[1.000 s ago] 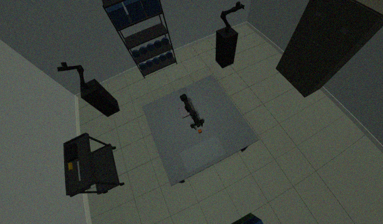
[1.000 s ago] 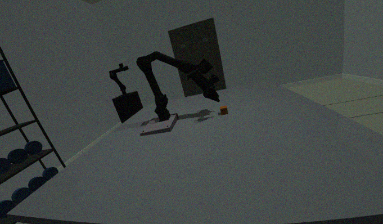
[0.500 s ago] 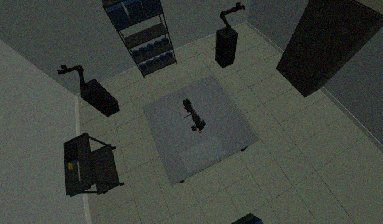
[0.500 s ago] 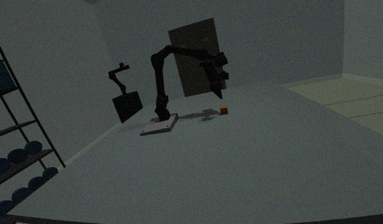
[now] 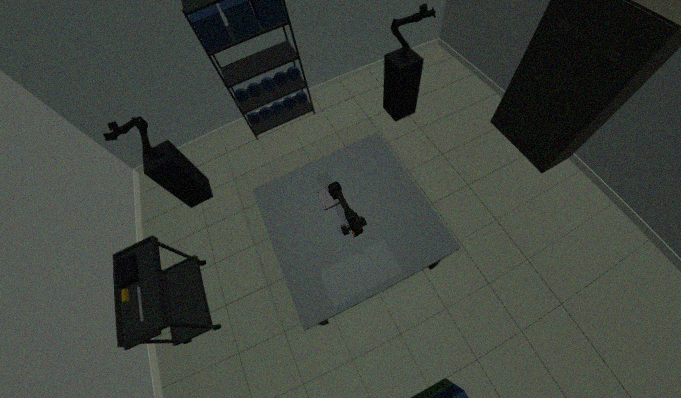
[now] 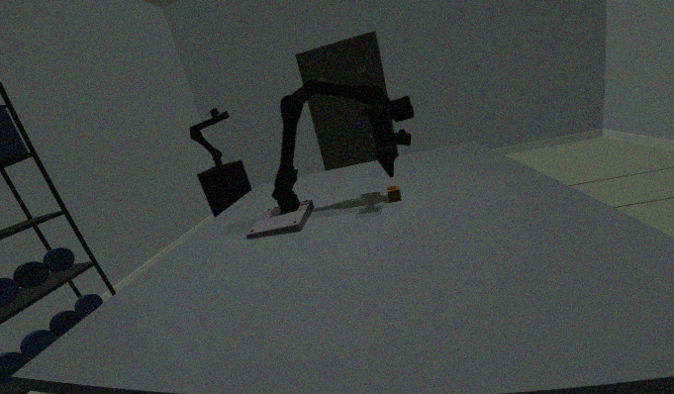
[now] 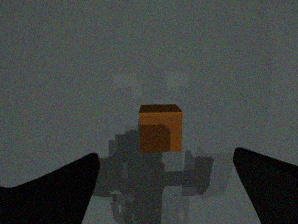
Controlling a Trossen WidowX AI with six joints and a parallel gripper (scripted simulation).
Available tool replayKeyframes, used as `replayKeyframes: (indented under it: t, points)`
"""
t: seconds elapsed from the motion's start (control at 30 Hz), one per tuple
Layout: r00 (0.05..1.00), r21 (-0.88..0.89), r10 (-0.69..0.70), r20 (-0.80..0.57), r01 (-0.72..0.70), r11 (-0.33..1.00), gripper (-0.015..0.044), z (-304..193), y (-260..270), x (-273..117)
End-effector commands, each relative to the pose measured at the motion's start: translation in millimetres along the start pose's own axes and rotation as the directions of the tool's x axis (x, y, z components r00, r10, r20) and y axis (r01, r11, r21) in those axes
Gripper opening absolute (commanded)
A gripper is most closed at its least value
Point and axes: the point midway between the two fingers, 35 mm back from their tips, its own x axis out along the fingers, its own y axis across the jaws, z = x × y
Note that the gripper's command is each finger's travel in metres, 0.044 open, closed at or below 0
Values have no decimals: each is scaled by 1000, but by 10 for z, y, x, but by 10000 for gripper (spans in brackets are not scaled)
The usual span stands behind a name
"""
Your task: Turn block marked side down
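Wrist view — orange block (image 7: 160, 128) on the table (image 7: 80, 43), fingers wide apart above it — empty.

You see a dim room: grey walls, pale tiled floor (image 5: 512, 280), a central grey tabletop (image 5: 387, 210), a metal shelving rack (image 5: 257, 65), a dark cabinet (image 5: 577, 75), and a cart (image 5: 157, 295).

The top camera is looking down from high overhead on the whole room; the exterior camera is sitting low near the worktop (image 6: 433, 297) edge, facing the arm (image 6: 289, 144); the wrist camera is pointing down close. All are sharing the worktop.
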Motion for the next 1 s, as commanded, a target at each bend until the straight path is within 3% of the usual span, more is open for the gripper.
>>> replayKeyframes:
  t: [0.0,0.97]
  points:
    - [1000,-2,3,-30,-3,1000,440,-40,9,213]
    - [1000,-2,3,-30,-3,1000,440,-32,24,633]
